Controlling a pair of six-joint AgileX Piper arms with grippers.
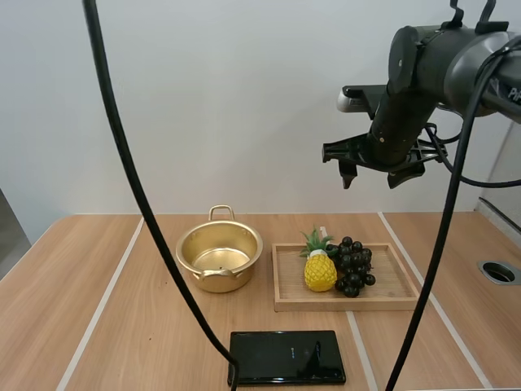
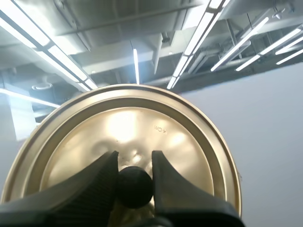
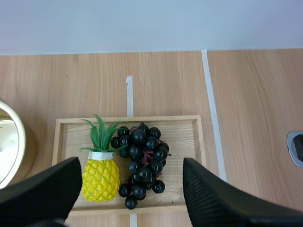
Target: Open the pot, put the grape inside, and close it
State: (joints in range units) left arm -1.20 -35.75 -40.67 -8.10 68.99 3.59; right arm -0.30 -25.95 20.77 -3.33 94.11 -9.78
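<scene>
Grapes (image 1: pixel 352 266) under raised right fingers (image 1: pixel 348 173), spread; left fingers (image 2: pixel 90 189) pinching lid knob (image 2: pixel 135 187)

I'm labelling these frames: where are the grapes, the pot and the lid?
grapes (image 3: pixel 142 163), right wrist view, middle of the bunch.
pot (image 1: pixel 207 283), high view, front outer wall.
lid (image 2: pixel 189 156), left wrist view, its golden face.

white lettering on the right arm (image 1: pixel 444 61), cut at the frame edge, starts with a p. tiny stamp on the lid (image 2: pixel 189 156), too small to read. faint mark on the black slab (image 1: pixel 286 357), illegible.
</scene>
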